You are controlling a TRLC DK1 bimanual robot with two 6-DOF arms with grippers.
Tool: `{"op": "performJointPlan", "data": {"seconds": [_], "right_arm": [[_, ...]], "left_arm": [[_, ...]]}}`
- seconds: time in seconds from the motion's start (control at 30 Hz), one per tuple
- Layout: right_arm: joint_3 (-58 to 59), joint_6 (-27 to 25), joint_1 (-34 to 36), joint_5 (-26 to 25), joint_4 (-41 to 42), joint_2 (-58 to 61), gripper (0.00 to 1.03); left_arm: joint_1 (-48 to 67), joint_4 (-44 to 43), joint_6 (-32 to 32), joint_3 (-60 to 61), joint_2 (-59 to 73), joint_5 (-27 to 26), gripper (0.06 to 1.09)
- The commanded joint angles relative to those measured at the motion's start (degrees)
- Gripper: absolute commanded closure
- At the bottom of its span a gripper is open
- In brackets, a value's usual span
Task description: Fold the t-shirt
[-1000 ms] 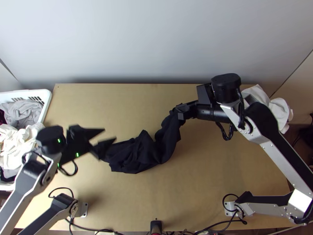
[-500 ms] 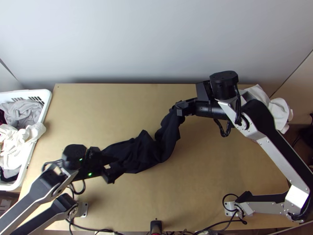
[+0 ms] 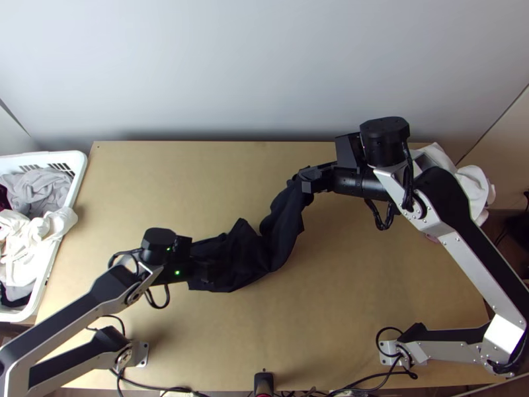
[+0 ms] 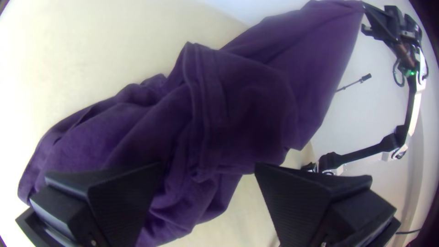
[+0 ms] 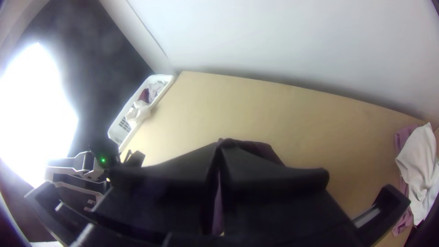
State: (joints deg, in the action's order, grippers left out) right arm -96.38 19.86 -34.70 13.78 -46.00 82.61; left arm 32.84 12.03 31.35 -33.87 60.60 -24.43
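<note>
Laundry basket of slotted white plastic (image 3: 79,160) stands at the left side of the light wooden table (image 3: 370,291), with a crumpled grey cloth (image 3: 41,190) and a rumpled white cloth (image 3: 33,235) in it, the white one lapping over the rim. To the right of it, low over the table, is the left gripper (image 3: 202,266), at the left end of the black, soft-fabric t-shirt (image 3: 254,255). Its wide flat fingers are spread well apart, with part of the shirt showing between them in the left wrist view. The t-shirt lies bunched in a long, creased heap across the middle of the table, a stitched band running over its folds, and its far right end rises off the wood. At the near edge of the table is a small black upright object (image 3: 263,382). The right gripper (image 3: 307,182) has its fingers pressed together, pinching the raised end of the t-shirt. Farthest right, a loose white cloth (image 5: 418,164) lies over a mauve-pink cloth (image 5: 402,225) near the table's right edge.
</note>
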Motion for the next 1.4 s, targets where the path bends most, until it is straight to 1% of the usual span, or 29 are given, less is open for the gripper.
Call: {"op": "performJointPlan", "data": {"seconds": [0.0, 0.1, 0.3, 0.43, 0.7, 0.83, 0.93, 1.03, 1.37], "right_arm": [[-0.13, -0.17, 0.24, -0.16, -0.06, -0.34, 1.0], [0.31, -0.35, 0.24, -0.33, -0.06, -0.34, 1.0], [0.75, -1.05, 0.68, -0.51, -0.06, -0.52, 1.0], [0.84, -1.14, 0.77, -0.6, -0.06, -0.61, 1.0], [1.28, -1.31, 0.68, -0.77, -0.06, -1.31, 1.0], [1.1, -1.31, 0.6, -0.77, -0.06, -1.22, 1.0], [1.1, -1.31, 0.51, -0.77, 0.03, -1.13, 1.0], [1.37, -1.31, 0.42, -0.77, 0.03, -1.13, 1.0], [1.54, -1.49, 0.42, -0.86, 0.03, -1.13, 1.0]], "left_arm": [[1.0, -5.09, 4.68, -0.67, 6.73, 0.08, 0.11], [1.35, -6.5, 6.97, -1.73, 8.13, 0.26, 0.11], [3.02, -6.32, 10.92, -4.63, 8.13, 0.17, 0.11], [3.81, -5.26, 11.54, -5.16, 5.85, 0.17, 0.11], [2.32, 1.06, 9.43, -4.72, -1.98, 1.49, 0.11], [1.44, 2.47, 6.79, -3.57, -3.12, 3.86, 0.11], [1.35, 3.44, 6.79, -3.75, -3.38, 4.65, 0.11], [2.32, 3.61, 8.46, -4.28, -4.79, 4.83, 0.11], [6.97, -0.17, 8.72, -3.49, -1.27, 4.74, 0.11]]}}
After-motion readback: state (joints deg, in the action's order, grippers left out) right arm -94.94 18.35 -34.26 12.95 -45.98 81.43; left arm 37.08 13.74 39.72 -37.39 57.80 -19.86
